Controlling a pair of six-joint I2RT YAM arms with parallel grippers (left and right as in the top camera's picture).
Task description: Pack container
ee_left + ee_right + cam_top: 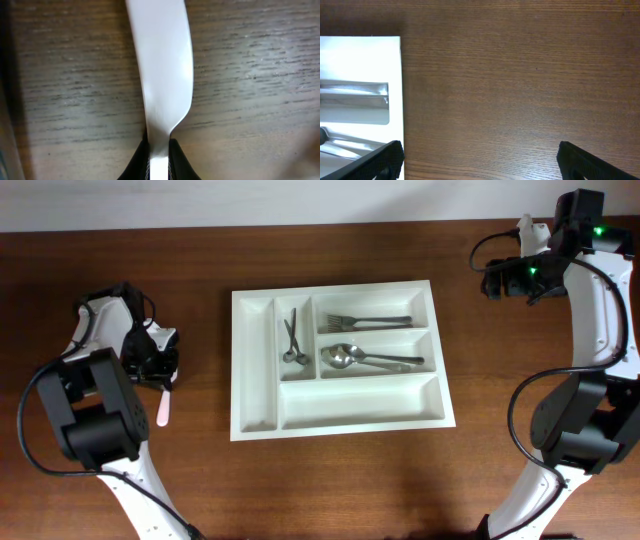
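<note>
The white plastic container point(360, 402) lies in the middle of the surface point(330, 480), which is dark grained wood. Forks point(365, 321) and spoons point(370, 358) fill two crosswise bays, and small cutlery point(293, 340) sits in one narrow bay. Well to its left, the left end effector point(159, 150) points down, pinching the neck of a flat pale utensil point(162, 75). The right end effector point(480, 165) hovers spread wide — nothing between its fingers — just beyond the container's right rim.

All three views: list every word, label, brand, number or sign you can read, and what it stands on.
None can be read. The container, the cutlery in it, the white knife and the table show no print; the right arm shows only green lights.
</note>
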